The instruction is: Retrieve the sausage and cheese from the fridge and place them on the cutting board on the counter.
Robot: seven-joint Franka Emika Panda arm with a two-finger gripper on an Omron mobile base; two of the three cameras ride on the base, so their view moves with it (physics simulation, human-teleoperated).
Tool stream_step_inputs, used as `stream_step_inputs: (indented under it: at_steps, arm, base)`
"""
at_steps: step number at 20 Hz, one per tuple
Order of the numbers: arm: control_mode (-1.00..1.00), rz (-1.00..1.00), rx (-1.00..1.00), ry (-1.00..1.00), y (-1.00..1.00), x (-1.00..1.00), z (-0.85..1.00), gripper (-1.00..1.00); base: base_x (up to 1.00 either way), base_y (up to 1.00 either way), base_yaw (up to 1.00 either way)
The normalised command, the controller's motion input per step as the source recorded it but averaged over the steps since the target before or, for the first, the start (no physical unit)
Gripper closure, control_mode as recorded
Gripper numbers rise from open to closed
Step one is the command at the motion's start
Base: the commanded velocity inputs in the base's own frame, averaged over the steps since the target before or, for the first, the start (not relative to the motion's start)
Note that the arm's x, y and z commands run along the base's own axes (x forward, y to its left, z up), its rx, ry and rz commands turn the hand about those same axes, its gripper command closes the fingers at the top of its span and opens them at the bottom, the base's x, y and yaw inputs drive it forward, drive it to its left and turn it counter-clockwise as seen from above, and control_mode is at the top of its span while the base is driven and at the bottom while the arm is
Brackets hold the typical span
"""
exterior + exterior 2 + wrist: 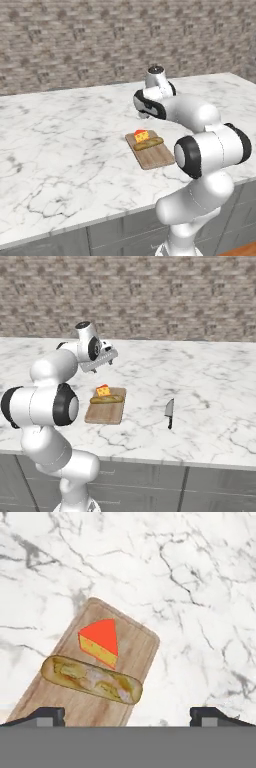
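Two items lie on the cutting board [156, 156] in the left base view: the cheese [141, 136] at its far end and a yellowish-tan elongated item [148, 144] just beside it, crosswise. The board rests on the counter [60, 140], and the arm [195, 112] bends above its far side.

Right base view: the gripper [106, 359] hangs above the counter behind the board [105, 411], apart from the cheese [103, 390]. A knife [170, 412] lies to the board's right.

Hand view: the gripper [128, 717] stands spread wide and holds nothing. The cheese [100, 639] touches the tan item [92, 679] on the board [140, 642].
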Motion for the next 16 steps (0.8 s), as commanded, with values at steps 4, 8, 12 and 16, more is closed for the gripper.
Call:
stream_step_inputs:
  at_steps: [4, 8, 12, 16]
  arm:
    - [-1.0, -0.61, 0.48, -0.04, -0.07, -0.54, 0.47, -1.0]
    - [-1.0, -0.44, 0.46, -0.16, -0.2, -0.75, 0.71, -1.0]
    - [-1.0, -0.38, 0.4, -0.29, -0.16, -0.79, 0.64, -1.0]
    - [-1.0, -0.35, 0.13, -0.33, 0.0, -0.86, 0.7, -1.0]
  base:
    - [0.0, 0.0, 0.0]
    - [0.0, 0.0, 0.0]
    - [0.0, 0.0, 0.0]
    - [0.0, 0.0, 0.0]
